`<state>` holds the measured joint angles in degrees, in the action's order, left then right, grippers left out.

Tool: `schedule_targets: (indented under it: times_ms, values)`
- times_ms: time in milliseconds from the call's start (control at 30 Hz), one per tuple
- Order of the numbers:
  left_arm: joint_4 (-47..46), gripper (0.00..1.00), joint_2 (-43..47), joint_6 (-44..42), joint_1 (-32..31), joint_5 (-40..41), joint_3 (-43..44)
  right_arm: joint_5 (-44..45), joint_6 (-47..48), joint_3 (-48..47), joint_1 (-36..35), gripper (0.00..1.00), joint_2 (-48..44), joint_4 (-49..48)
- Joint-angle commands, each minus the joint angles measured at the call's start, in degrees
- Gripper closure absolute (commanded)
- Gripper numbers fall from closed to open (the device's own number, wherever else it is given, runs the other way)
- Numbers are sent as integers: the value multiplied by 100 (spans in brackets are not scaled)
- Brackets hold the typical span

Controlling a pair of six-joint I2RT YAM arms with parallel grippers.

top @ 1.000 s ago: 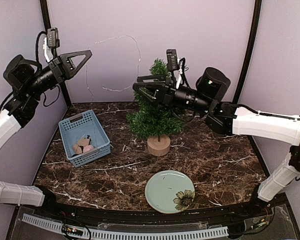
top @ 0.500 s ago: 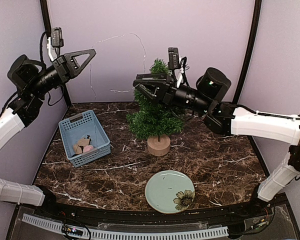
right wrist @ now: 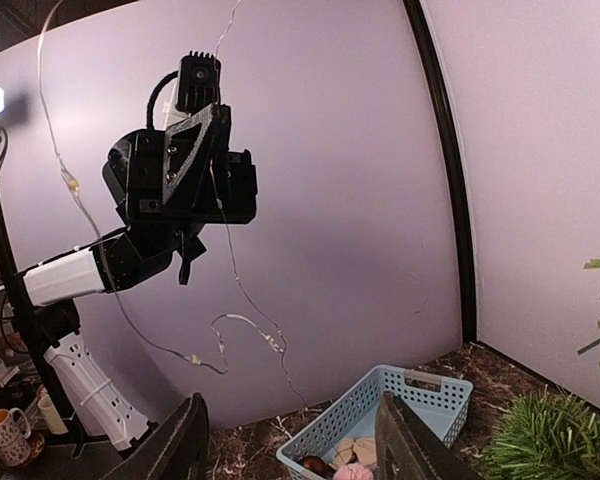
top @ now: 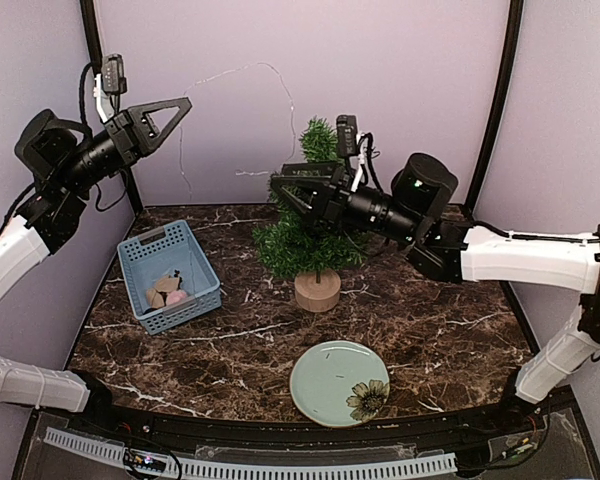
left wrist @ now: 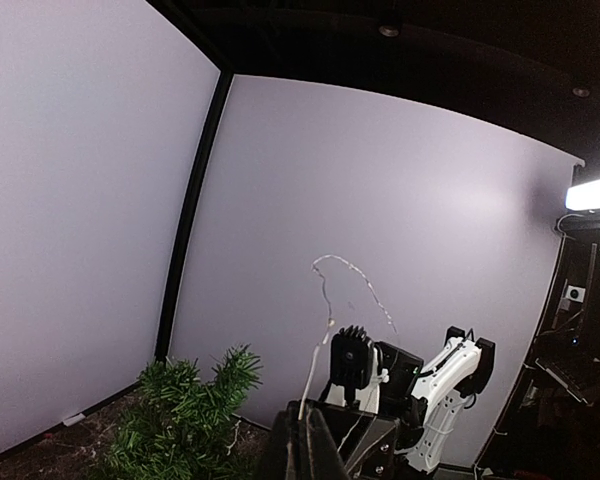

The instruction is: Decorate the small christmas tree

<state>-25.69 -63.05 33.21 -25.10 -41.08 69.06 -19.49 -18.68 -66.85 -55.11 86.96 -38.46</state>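
The left hand (top: 183, 102) is hovering high and well left of the small dark green artificial fir tree on its round light-wood stump (top: 310, 235). Its fingers are pinching shut on the thin silver wire light string (top: 248, 68).

The light blue slotted plastic basket (top: 140, 246) is sitting on the dark marbled surface (top: 450, 320) left of the tree and is holding small ornaments.

The light string is arcing from the left hand toward the tree top.

The right hand (top: 280, 177) is hovering just left of the tree's upper branches, with its jaws standing apart and gripping nothing.

The step in hand is judged to be draping the string.
1. The left hand should be holding the string taut and high.
2. The right hand should be closing on the strand near the tree.
3. Both hands should be lowering the strand gently, so that the branches are catching it without tipping the tree.
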Motion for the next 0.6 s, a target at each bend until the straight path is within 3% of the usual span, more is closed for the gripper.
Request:
schedule_targets:
  times_ms: [0,567]
  values:
    - [-172,100,48,-60,-38,-50,117,271,29,103,30,41,-268,-250]
    - [-368,100,-74,88,-39,-58,129,-712,-404,-111,-91,41,137,-1232]
